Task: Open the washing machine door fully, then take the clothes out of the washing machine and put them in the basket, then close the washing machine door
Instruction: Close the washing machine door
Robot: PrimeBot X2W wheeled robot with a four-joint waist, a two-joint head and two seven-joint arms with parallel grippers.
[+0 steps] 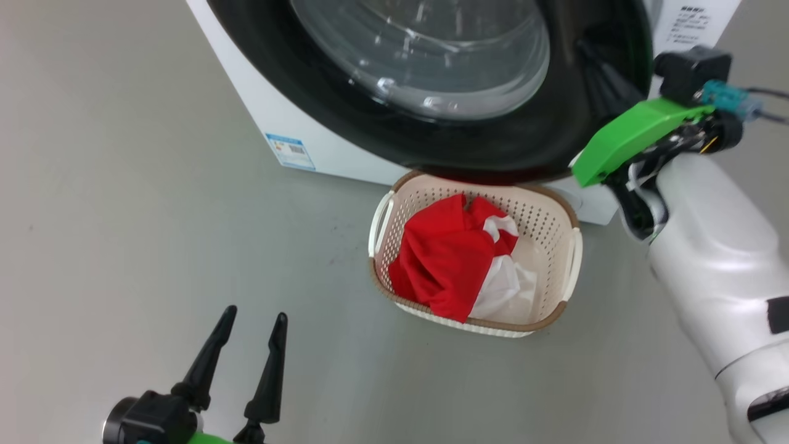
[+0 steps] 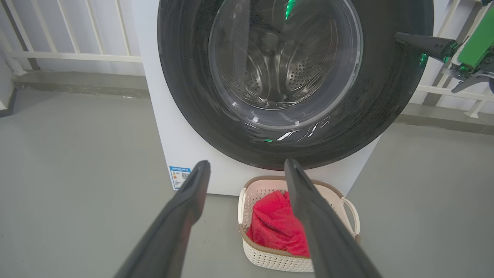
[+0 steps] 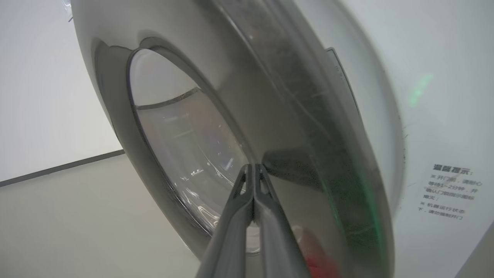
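The washing machine door (image 1: 345, 117), a black rim around a clear window, lies close against the white washing machine (image 1: 259, 105). I cannot tell if it is latched. Through the window (image 2: 283, 65) the steel drum looks bare. My right gripper (image 2: 399, 37) is shut, its tip against the door's right rim (image 3: 293, 127), with nothing held between its fingers (image 3: 247, 208). The red and white clothes (image 1: 444, 253) lie bundled in the cream basket (image 1: 558, 203) on the floor just below the door. My left gripper (image 1: 256, 313) hovers open and empty over the floor, left of the basket (image 2: 266, 179) and its clothes (image 2: 272, 224).
Grey floor (image 1: 123, 216) stretches left and in front of the machine. A blue label (image 1: 291, 151) sits low on its front, and a printed notice (image 3: 449, 191) is beside the door. White railing (image 2: 77, 58) runs behind the machine.
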